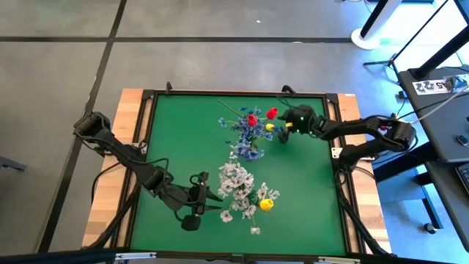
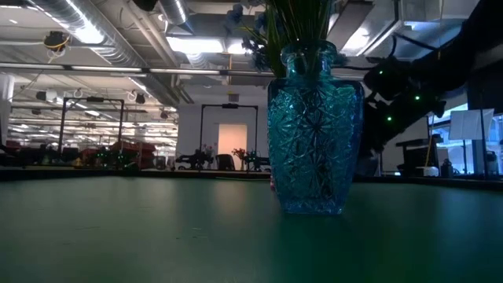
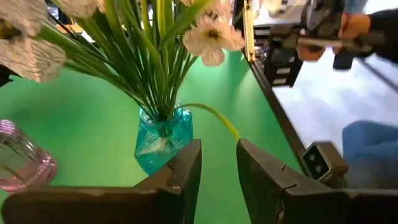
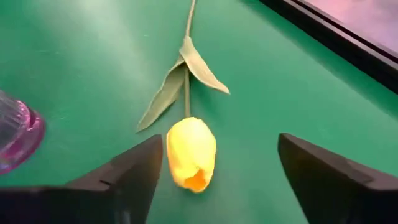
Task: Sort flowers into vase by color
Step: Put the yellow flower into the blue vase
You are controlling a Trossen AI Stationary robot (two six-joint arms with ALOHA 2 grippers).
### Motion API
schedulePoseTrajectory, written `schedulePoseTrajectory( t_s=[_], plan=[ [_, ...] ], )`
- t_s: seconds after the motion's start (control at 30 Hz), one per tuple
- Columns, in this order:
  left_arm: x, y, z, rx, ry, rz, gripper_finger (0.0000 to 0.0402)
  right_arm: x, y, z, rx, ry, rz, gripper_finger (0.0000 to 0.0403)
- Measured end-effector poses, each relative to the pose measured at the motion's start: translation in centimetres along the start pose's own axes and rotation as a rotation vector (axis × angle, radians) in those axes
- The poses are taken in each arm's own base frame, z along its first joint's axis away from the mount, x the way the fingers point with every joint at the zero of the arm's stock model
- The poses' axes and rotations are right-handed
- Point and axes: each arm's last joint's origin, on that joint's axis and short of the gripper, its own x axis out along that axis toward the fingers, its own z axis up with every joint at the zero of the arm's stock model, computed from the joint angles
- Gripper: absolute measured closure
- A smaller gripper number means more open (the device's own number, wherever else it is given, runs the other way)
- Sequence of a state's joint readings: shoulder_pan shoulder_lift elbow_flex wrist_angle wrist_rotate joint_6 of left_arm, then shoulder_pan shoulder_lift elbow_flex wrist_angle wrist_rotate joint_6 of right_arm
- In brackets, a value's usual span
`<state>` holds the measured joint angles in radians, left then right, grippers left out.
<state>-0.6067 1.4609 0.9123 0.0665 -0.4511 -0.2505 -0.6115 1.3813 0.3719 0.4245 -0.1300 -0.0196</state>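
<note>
My right tool point(image 4: 214, 171) hangs at about one o'clock on the green worktop point(image 1: 183, 147), fingers spread wide either side of a yellow tulip point(image 4: 190, 152) lying flat, nothing clamped. My left tool point(image 3: 217, 174) waits near seven o'clock, fingers slightly apart, empty, facing the blue vase point(image 3: 163, 140) of white flowers point(image 3: 211, 37).

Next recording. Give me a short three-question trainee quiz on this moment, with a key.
1. True or false: the right claw is shut on the yellow tulip.
2. What colour are the blossoms in the teal vase ahead of the left claw? A red, B white, C blue.
3. Fill in: the yellow tulip lies flat on the ____ mat.
Key: 1 false; 2 B; 3 green.
</note>
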Motion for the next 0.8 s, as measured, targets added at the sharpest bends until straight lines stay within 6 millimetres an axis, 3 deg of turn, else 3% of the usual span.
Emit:
schedulePoseTrajectory(
  t_s=[0.17, 0.3, 0.47, 0.8],
  plan=[
    [0.6, 1.3, 0.3, 0.064, 0.001, 0.042, 0.0303, 1.3, -0.4, 0.5, -0.058, -0.031, 0.073, 0.0038],
    [1.1, 2.5, 0.5, 0.027, 0.020, -0.001, 0.0303, 3.2, -0.6, 0.5, -0.055, 0.016, 0.080, 0.0042],
    [1.5, 3.6, 0.4, -0.017, 0.058, -0.023, 0.0303, 4.7, -1.2, 0.4, -0.070, 0.077, -0.039, 0.0089],
    [2.0, 5.7, 0.7, -0.006, 0.069, 0.008, 0.0303, 4.8, -1.1, -0.2, -0.148, 0.172, 0.000, 0.0236]
  ],
)
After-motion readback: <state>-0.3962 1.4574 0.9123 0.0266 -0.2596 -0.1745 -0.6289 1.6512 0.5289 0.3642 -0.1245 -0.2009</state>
